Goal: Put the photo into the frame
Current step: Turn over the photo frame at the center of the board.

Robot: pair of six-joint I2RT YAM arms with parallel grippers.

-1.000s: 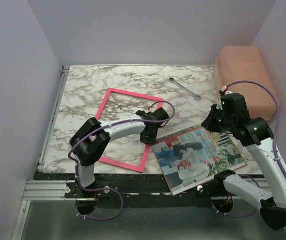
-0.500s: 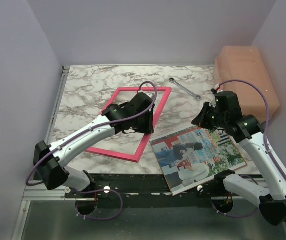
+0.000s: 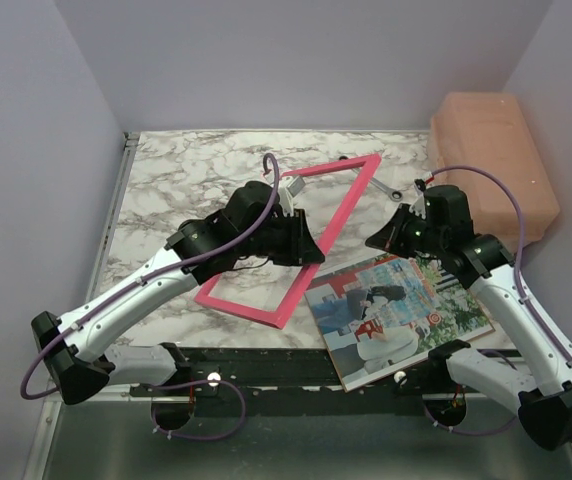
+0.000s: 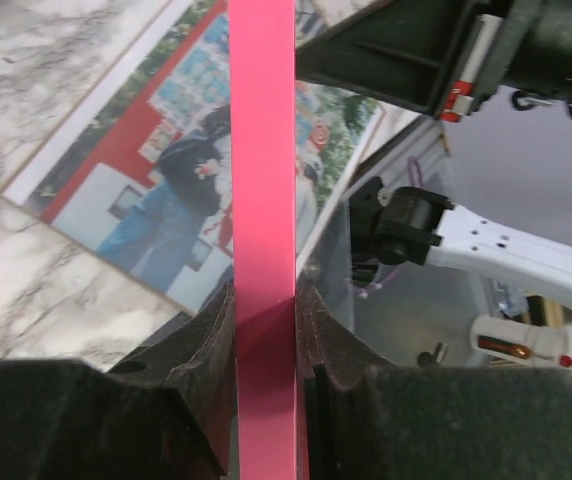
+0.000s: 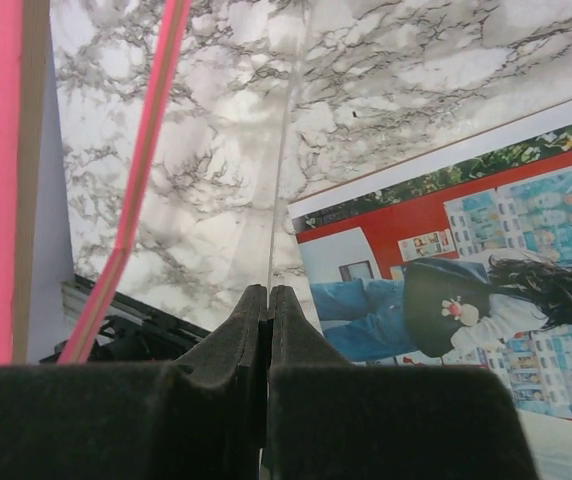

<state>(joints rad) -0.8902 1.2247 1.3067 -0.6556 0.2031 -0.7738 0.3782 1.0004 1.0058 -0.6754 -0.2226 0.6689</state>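
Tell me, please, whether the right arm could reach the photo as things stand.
Probably yes: the photo lies flat and uncovered just beneath the right gripper, while the left gripper holds the frame tilted up beside it.

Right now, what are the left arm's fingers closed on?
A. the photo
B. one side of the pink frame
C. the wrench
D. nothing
B. In the left wrist view, a rail of the pink frame runs straight between the left fingers, whose pads press it from both sides. The photo lies face up on the table, ungripped.
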